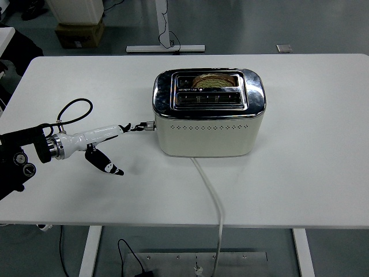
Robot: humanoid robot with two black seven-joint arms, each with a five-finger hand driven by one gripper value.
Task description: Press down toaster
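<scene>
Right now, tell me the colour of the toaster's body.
Cream body under a shiny chrome top on the toaster; head view shows it best.

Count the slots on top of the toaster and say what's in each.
2. The far slot holds a slice of bread, sunk nearly level with the toaster top. The near slot looks empty.

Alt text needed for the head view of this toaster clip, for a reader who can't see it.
The robot's left hand reaches in from the left and touches the lever on the left end of a cream and chrome toaster on a white table. A slice of bread sits low in the rear slot, and the toaster's white cord trails off the near edge.
</scene>
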